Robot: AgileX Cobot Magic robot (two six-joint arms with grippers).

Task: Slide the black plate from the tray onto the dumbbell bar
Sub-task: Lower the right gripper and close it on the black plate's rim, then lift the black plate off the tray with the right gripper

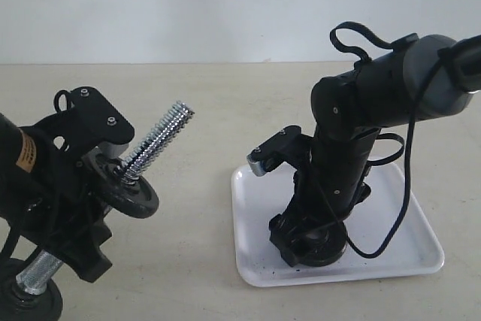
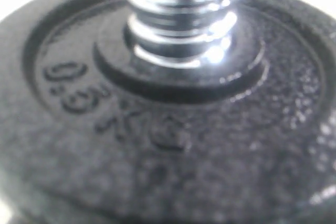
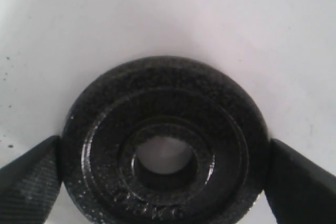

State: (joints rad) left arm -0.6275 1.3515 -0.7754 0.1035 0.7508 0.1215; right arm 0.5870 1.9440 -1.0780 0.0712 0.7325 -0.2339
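The black plate [image 3: 163, 87] lies flat on the white tray [image 3: 157, 14], its central hole showing tray through it. My right gripper [image 3: 164, 171] is shut on the plate, one finger pressing each side of its rim. From outside, this gripper [image 1: 308, 249] is low on the tray [image 1: 409, 249] and hides most of the plate. My left gripper [image 1: 92, 210] is shut on the dumbbell bar [image 1: 161, 137], which is held tilted with its threaded end pointing up toward the right arm. A black disc [image 1: 135, 197] sits on the bar just above the grip. It fills the left wrist view as a disc [image 2: 157, 156] around the bar's threads [image 2: 181, 19].
Another black disc [image 1: 34, 304] is on the bar's low end at the bottom left corner. A black cable [image 1: 406, 186] loops down from the right arm over the tray. Beige tabletop [image 1: 195, 261] lies between the bar and the tray, with a white wall behind.
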